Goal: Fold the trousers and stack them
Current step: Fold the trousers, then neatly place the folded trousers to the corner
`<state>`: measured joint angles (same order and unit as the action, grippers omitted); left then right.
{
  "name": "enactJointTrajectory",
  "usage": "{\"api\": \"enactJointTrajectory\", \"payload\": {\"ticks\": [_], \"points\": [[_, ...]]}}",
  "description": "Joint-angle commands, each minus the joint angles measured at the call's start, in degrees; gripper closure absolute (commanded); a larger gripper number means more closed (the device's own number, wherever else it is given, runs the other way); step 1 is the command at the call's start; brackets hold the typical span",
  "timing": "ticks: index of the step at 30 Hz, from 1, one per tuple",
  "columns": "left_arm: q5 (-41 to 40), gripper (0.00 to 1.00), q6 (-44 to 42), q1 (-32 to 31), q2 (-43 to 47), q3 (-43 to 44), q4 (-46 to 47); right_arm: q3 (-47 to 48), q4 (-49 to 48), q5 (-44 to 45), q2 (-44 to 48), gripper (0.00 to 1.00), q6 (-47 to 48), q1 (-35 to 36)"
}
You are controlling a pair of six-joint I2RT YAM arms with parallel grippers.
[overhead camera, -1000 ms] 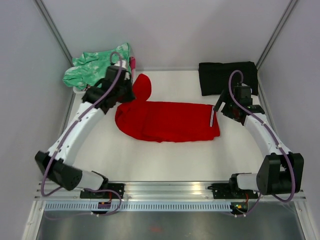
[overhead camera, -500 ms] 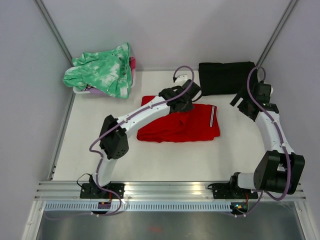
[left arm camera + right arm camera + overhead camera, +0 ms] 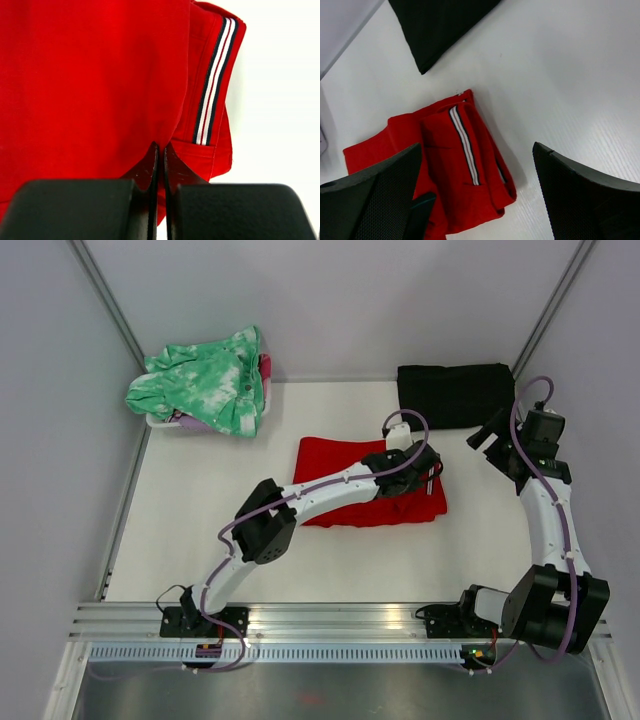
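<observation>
The red trousers (image 3: 340,480) lie folded in a short rectangle mid-table, with the white-striped trim (image 3: 215,80) at their right end. My left gripper (image 3: 428,468) reaches across them to that right end. In the left wrist view (image 3: 160,150) its jaws are pressed together on a fold of red fabric (image 3: 100,75). My right gripper (image 3: 490,435) is open and empty above the table, to the right of the trousers and just in front of the black cloth. Its wrist view (image 3: 477,150) looks down on the trousers (image 3: 450,165) and the trim (image 3: 464,145).
A black folded cloth (image 3: 455,395) lies at the back right and also shows in the right wrist view (image 3: 440,25). A green-and-white mottled garment (image 3: 200,380) is heaped at the back left. Enclosure walls stand on three sides. A metal rail (image 3: 330,620) runs along the near edge.
My left arm swept from the back left across to the right, carrying the leg end over; the trousers are now folded shorter. My right gripper drew back to the right, away from the trousers.
</observation>
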<state>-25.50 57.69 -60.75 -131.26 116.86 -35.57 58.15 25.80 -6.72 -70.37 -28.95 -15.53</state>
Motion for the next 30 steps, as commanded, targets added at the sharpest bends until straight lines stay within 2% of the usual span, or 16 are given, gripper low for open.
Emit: {"api": "enactJointTrajectory", "payload": {"ticks": [1,6,10,12,13,14,17,19,20,21,23,24,25,27,28,30], "points": [[-0.26,0.98,3.04,-1.83,-0.22,3.55,9.37,-0.67,-3.47,-6.10,0.85,0.02,-1.20,0.06],[2.99,0.98,3.92,-2.00,-1.45,3.64,12.71,-0.49,-2.34,-3.39,0.41,0.02,0.21,0.06],[3.78,0.95,-1.77,-2.00,-1.28,4.87,15.79,-1.98,-2.86,-3.04,0.23,0.02,0.47,0.06],[7.19,0.65,-3.63,-2.00,-0.75,4.78,17.29,-2.69,-2.95,-1.73,0.06,0.02,0.91,0.06],[8.78,0.54,-5.55,-2.00,-0.58,4.87,17.03,-3.30,-2.95,-1.54,-0.38,0.02,1.35,0.06],[10.01,0.37,-6.27,-2.00,-0.14,4.96,14.76,-3.48,-2.69,-1.28,-0.56,0.02,2.05,0.06],[9.24,0.20,-9.43,-1.04,4.95,3.30,8.26,-4.18,-3.47,-3.99,-0.56,0.02,3.02,0.06],[8.00,0.14,-11.53,0.71,12.21,-3.01,2.71,-5.50,-5.57,-8.89,-0.30,0.02,3.20,0.06],[9.14,0.14,-12.16,4.12,15.39,-6.69,2.09,-5.85,-6.20,-10.58,-0.38,0.02,2.76,0.15],[11.58,0.14,-12.25,6.24,18.90,-15.61,2.00,-6.55,-6.81,-12.42,-0.82,0.02,2.32,0.24],[14.93,0.14,-12.25,13.44,30.50,-26.27,3.66,-7.35,-8.22,-16.91,-1.35,0.02,2.67,1.98],[15.30,0.14,-12.60,15.90,34.72,-37.73,7.24,-7.87,-8.40,-16.83,-1.52,0.02,3.54,3.56],[15.47,0.15,-12.78,20.89,42.41,-42.98,9.10,-8.22,-8.31,-14.31,-1.53,0.02,4.77,7.58],[20.90,0.16,-14.87,26.18,48.97,-57.18,17.06,-9.28,-9.18,-11.75,-2.31,0.02,6.79,11.38],[23.62,0.16,-15.58,31.08,52.56,-60.49,19.64,-9.72,-9.54,-8.52,-3.01,0.02,7.15,13.31],[33.11,0.16,-18.47,34.63,53.39,-66.03,23.78,-10.51,-9.81,-6.12,-6.68,0.02,7.50,13.51]]}}
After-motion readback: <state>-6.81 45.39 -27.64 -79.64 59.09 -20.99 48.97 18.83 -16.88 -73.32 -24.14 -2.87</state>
